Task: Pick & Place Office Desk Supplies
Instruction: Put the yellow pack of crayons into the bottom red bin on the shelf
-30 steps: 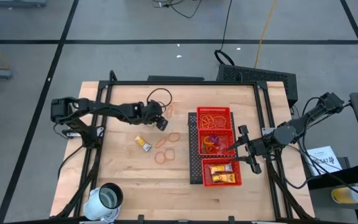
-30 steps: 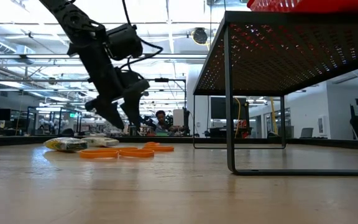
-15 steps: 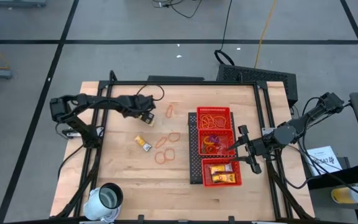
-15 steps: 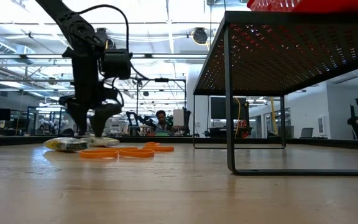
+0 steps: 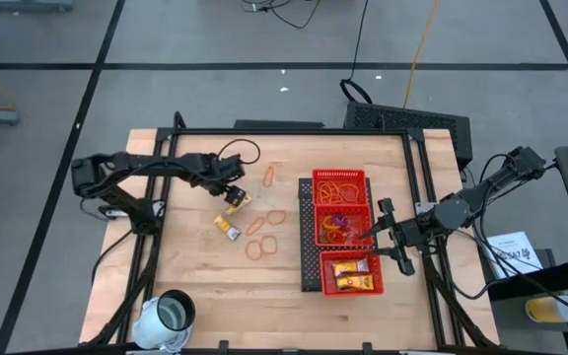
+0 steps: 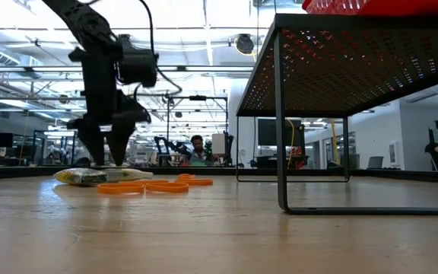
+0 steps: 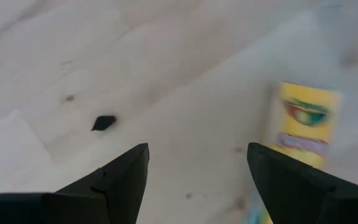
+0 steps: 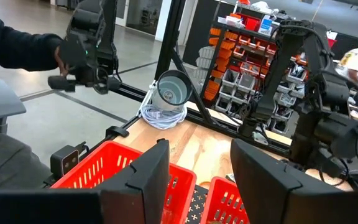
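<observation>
we see the left gripper [image 5: 233, 193] low over the bare wood with its two dark, flat-sided fingers spread, pinching nothing; in the left wrist view one yellow packet [image 7: 305, 123] with a printed label lies just beside them, a flat glossy rectangle. from above we count two such packets on the table: that one [image 5: 238, 201] by the fingertips and a second packet [image 5: 228, 229] nearer the front edge. close by lie thin orange-tan rubber-band loops [image 5: 261, 235], about five, soft ovals flat on the planks, with one more loop [image 5: 269, 176] set apart toward the back. the table [image 5: 195, 276] is pale, grained wood. to the right stand three separate red mesh baskets in a row: the far one holds a tangle of bands, the middle one mixed small coloured pieces we cannot count, the near one more yellow-orange packets. the right gripper [image 5: 384, 237] hangs beside the baskets, its fingers parted and holding nothing. one white cylindrical cup [image 5: 167, 316] sits at the front left corner, on a coil of white cord [image 8: 162, 114].
</observation>
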